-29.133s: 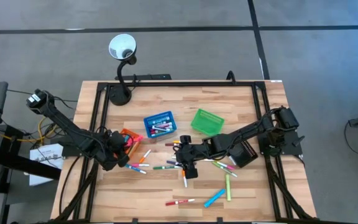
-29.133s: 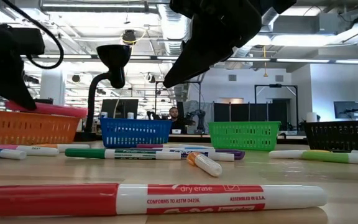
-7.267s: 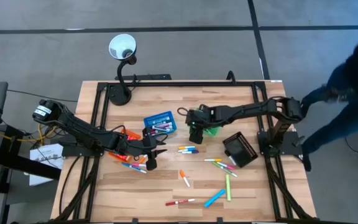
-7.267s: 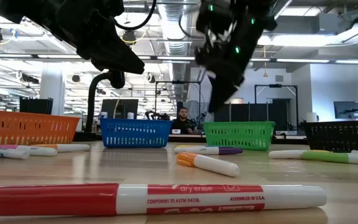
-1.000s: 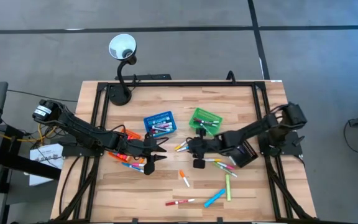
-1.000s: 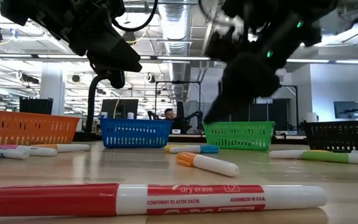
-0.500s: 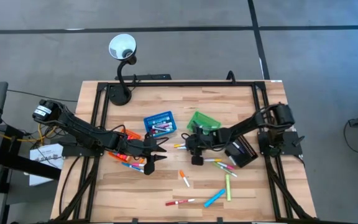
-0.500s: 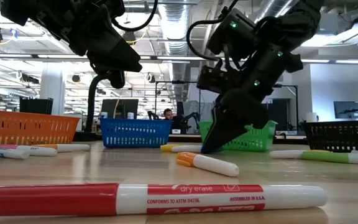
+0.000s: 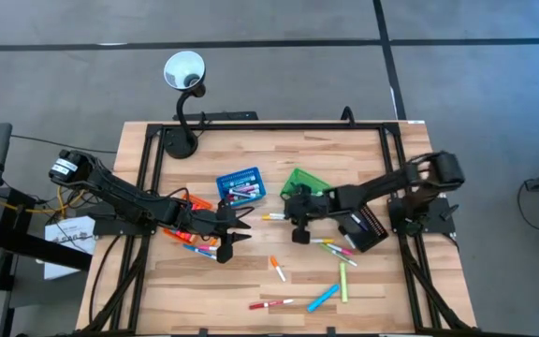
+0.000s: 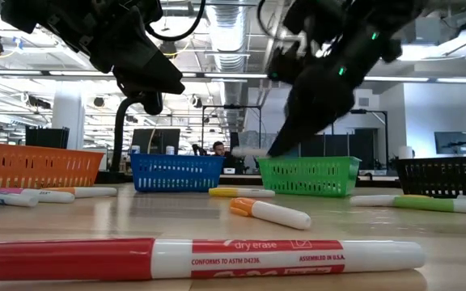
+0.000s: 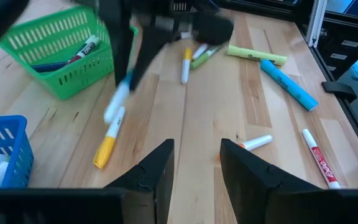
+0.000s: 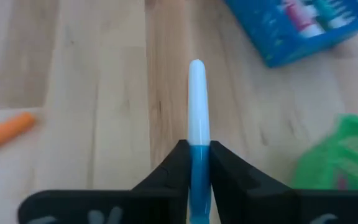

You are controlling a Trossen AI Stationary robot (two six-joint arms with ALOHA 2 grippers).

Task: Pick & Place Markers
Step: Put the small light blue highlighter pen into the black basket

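My right hand [image 12: 197, 163] is clamped on a white marker with a blue cap [image 12: 197, 106], which sticks straight out from between my fingers [image 12: 174, 167]; seen from above, this hand [image 9: 298, 221] hangs over the middle of the counter [image 9: 251, 290], just beside the green basket [image 9: 303, 179] and near the blue basket [image 9: 240, 184]. My left hand [image 11: 196, 163] hovers with its fingers parted and nothing between them, out in front of the orange basket [image 9: 193, 202]. Most of the other markers lie loose: a yellow-capped one [image 9: 271, 216] between the two hands, an orange-capped one [image 9: 277, 269] nearer the front, a red one [image 10: 192, 258] at the front edge, a blue one [image 9: 323, 299] and a yellow-green one [image 9: 342, 281] to its right, and a cluster [image 9: 201, 249] beneath my left arm. I judge the risk lies in the grip: I hold the marker by its capped end only, with the long white barrel out ahead, so a quick swing could make it pivot or slip. If I let go with it pointing across a basket's rim, it could land on the wall and roll back onto the counter. The green basket is tilted in the overhead view, and a nudge from my wrist might tip it and spill what is already inside. My two arms sit close together here, so a careless sweep could also knock the yellow-capped marker away.
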